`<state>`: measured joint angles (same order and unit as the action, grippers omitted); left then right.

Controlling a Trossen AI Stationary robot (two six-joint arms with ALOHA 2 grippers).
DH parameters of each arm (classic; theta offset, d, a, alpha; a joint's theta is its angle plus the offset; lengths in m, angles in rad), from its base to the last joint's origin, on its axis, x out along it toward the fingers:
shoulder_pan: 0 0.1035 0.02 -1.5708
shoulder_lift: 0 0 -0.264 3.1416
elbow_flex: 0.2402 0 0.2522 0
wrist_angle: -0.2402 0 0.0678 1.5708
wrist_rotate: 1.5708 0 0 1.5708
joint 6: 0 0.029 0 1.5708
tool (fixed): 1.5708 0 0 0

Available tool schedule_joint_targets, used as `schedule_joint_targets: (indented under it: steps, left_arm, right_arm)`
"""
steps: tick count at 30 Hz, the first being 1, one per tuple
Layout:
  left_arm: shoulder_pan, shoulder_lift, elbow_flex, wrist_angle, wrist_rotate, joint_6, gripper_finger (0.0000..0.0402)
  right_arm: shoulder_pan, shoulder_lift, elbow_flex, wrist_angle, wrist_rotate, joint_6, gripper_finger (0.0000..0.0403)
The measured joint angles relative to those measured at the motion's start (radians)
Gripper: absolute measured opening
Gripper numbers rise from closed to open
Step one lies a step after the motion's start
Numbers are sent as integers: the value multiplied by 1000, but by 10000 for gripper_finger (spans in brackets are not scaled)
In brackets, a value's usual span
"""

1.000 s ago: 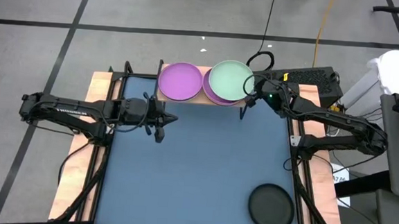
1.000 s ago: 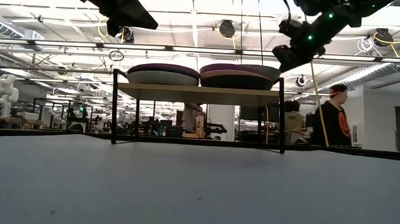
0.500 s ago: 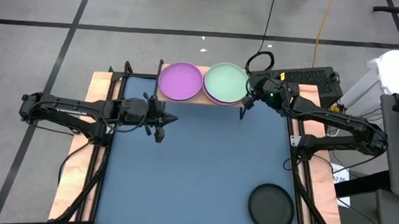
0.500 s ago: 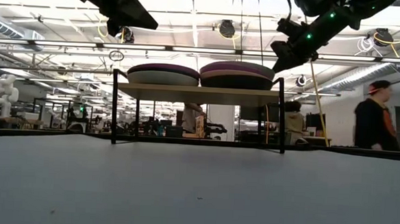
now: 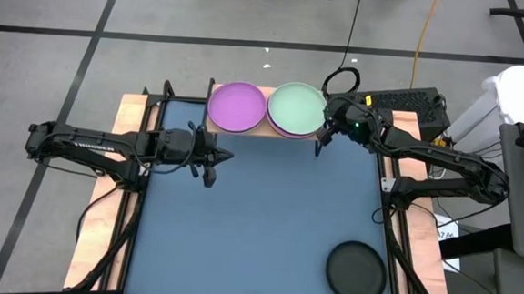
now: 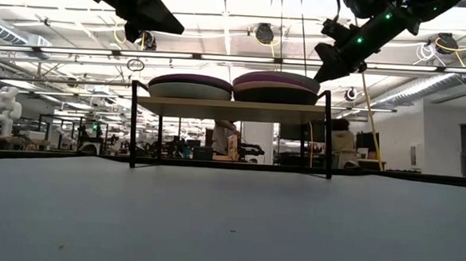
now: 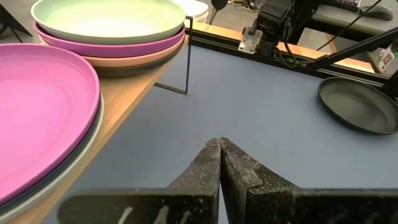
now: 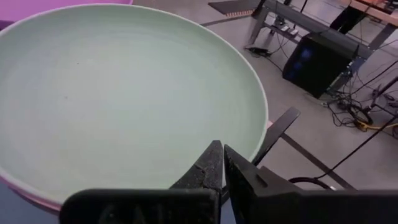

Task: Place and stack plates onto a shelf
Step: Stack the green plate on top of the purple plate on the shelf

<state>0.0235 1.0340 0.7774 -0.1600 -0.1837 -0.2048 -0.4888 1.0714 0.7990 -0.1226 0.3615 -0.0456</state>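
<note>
The shelf [image 5: 265, 131] stands at the table's far edge with two stacks on its wood board [image 6: 234, 105]. The left stack is topped by a purple plate [image 5: 237, 106]. The right stack shows a mint green plate [image 5: 298, 108] over purple [image 7: 124, 46], pink [image 7: 127, 60] and a dark one. One charcoal plate [image 5: 356, 271] lies flat on the table near the right front. My right gripper [image 8: 222, 155] is shut, at the mint plate's right near rim [image 6: 322, 74]. My left gripper [image 7: 221, 152] is shut, hovering in front of the shelf's left end. My right gripper's shut fingertips stand at the right near rim of the mint green plate [image 8: 249, 146], coming from the table's right and slanting down. I cannot tell whether they touch the rim or hang just off it. The plate lies flat on its stack.
The shelf's thin black legs [image 6: 326, 143] stand close below my right gripper. The arms' black frames run along both table sides. A black box and cables [image 5: 401, 101] sit beyond the far right corner. Open blue tabletop [image 5: 257, 229] lies between the shelf and the charcoal plate.
The mint green plate has slid slightly toward the table's left and near side and now sits flat and centred on the purple plate below it. My right gripper has moved with it, a little toward the near edge. In the room behind, a person has walked off to the right.
</note>
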Motion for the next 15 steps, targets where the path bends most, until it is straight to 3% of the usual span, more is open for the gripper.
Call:
schedule_joint_targets:
  steps: [7,15]
  left_arm:
    - [0,0,0,0,0,1,3]
    - [0,0,0,0,0,2,3]
  right_arm:
    - [-3,0,0,-1,105,-26,0]
    - [-36,0,-12,-31,105,10,0]
